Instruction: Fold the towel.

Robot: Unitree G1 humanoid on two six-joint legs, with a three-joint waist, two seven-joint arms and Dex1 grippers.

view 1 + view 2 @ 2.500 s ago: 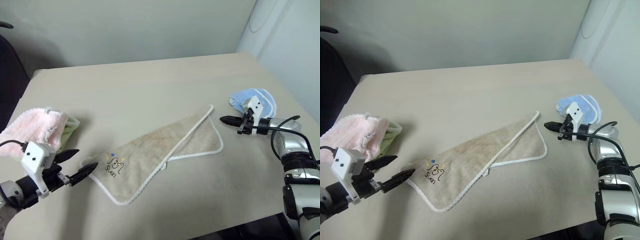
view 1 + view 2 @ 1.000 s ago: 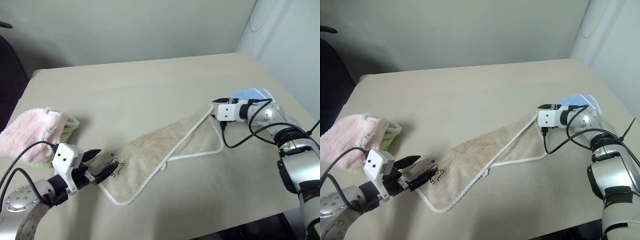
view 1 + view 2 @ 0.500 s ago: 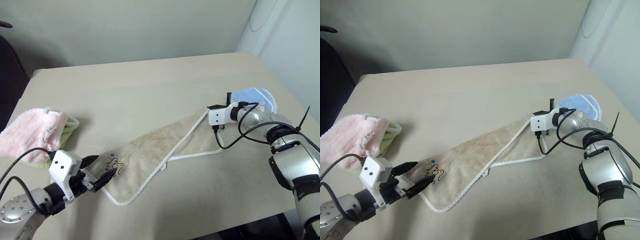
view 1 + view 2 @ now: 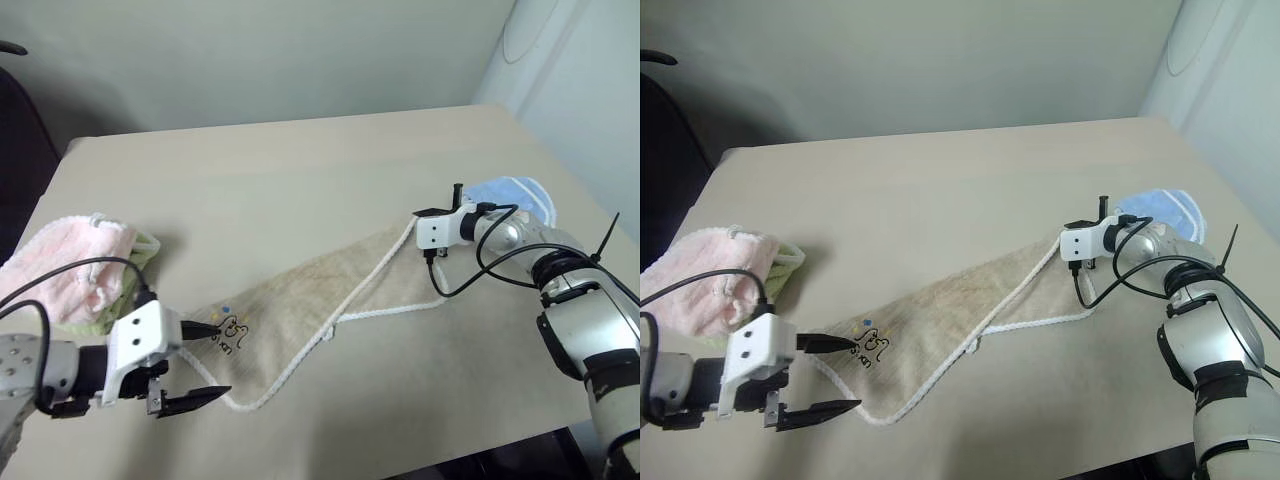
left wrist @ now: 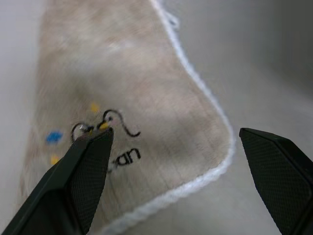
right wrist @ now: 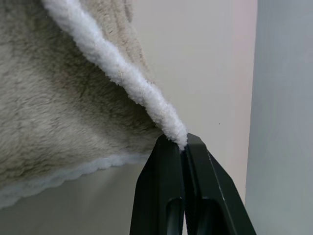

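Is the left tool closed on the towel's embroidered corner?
No, the left tool stands wide open, its fingers either side of the towel corner without pinching it.

Setting: plain indoor test room, by my reckoning. Evidence: one bare beige table [image 4: 300, 170] before me; blank pale walls [image 4: 250, 50]; a dark chair [image 4: 15, 130] at my left; small cloths laid out as practice pieces.

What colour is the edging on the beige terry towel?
White corded edging on the beige terry towel, clearest in the right wrist view.
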